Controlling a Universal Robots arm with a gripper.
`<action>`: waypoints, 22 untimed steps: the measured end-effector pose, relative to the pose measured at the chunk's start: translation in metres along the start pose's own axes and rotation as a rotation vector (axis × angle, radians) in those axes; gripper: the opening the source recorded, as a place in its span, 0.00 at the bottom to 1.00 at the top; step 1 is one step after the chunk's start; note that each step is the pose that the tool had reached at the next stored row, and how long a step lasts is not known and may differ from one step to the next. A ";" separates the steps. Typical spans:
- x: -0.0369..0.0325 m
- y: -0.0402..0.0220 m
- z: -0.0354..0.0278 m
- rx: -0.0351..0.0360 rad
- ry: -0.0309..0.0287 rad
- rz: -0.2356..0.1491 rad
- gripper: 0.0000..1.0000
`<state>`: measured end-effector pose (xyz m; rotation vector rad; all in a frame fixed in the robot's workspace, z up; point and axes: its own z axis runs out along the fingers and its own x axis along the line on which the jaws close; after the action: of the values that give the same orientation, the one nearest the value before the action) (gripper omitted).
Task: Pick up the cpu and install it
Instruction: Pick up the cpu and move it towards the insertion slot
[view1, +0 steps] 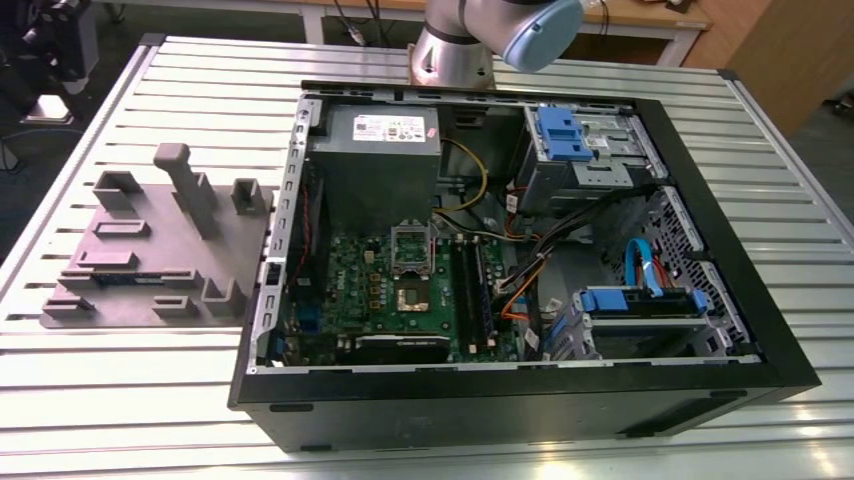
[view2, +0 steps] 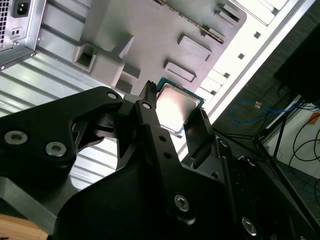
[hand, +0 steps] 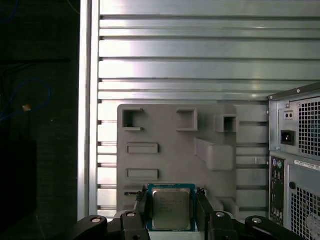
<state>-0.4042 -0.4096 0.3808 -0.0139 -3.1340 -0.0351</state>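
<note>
Silvery cpu (hand: 171, 209) between fingers (hand: 202, 210), both wrist views

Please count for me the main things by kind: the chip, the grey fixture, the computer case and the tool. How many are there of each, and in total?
cpu: 1
grey fixture: 1
computer case: 1
tool: 1
Total: 4

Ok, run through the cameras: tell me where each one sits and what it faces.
Exterior view: off the arm, above, looking down into the open computer case and grey fixture; the arm shows.
First wrist view: on the arm, facing the grey fixture over the gripper.
Second wrist view: on the arm, looking along the fingers, slantwise.
Both wrist views share the cpu clamped by the gripper.
</note>
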 end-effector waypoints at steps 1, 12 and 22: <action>-0.0002 0.0000 0.0000 0.0000 0.0000 0.000 0.47; -0.0023 0.0000 0.0000 0.0000 -0.0001 0.000 0.47; -0.0073 0.0001 0.0000 0.0000 0.0000 0.000 0.47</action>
<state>-0.3969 -0.4096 0.3808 -0.0139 -3.1340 -0.0351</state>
